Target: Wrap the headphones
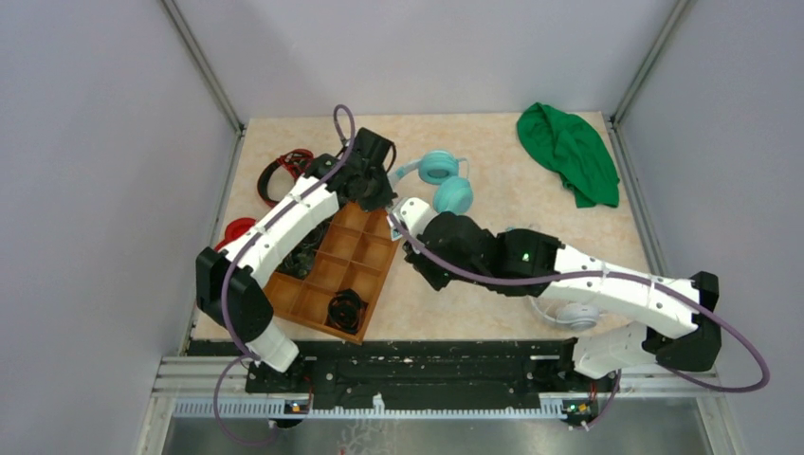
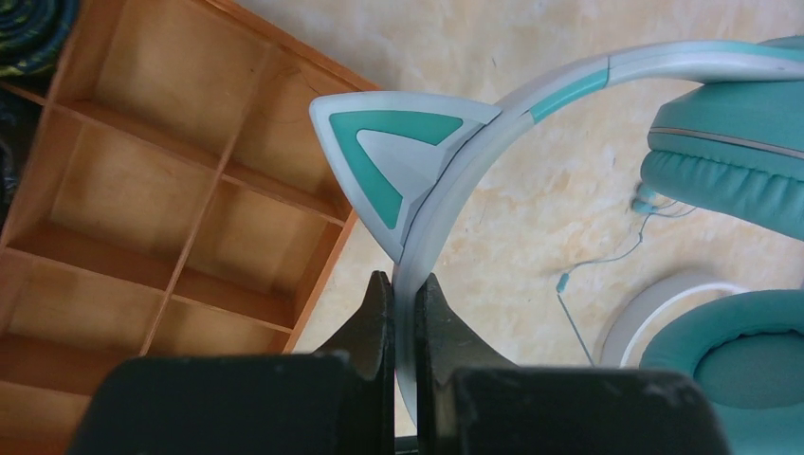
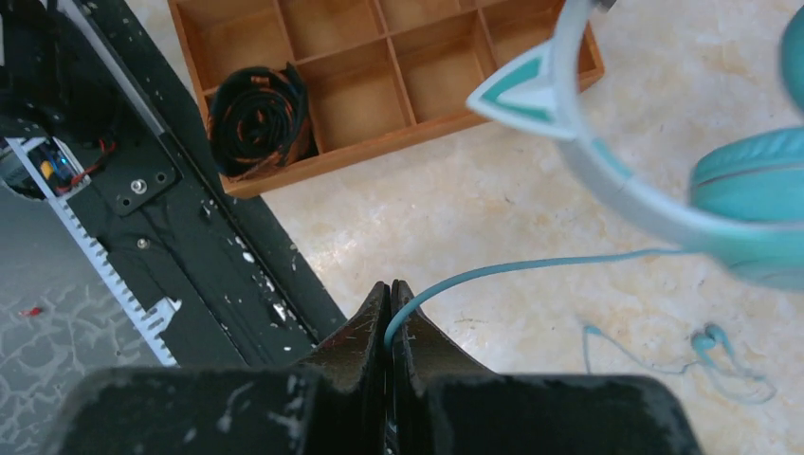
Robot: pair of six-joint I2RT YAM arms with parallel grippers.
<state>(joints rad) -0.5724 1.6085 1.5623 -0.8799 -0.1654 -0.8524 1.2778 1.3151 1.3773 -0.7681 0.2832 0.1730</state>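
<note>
- My left claw [image 2: 405, 289] is clamped on the headband [image 2: 517, 106], just below a cat ear [image 2: 398, 161].
- My right claw [image 3: 390, 296] pinches the cable [image 3: 531, 266].
- The headphones [image 1: 446, 180] are mid-worktop [image 1: 512, 123] beside the tray [image 1: 381, 284]; from above, my arms hide the headband.

A green cloth [image 1: 569, 152] is laid at the far right corner of the desk [image 1: 493, 133]. A wooden tray [image 1: 365, 254] of compartments is set at the left, and a black coiled cable [image 1: 347, 308] is kept in one near compartment. Red headphones [image 1: 284, 172] are seen beyond the tray. White headphones [image 1: 576, 316] are partly hidden at the near right.
</note>
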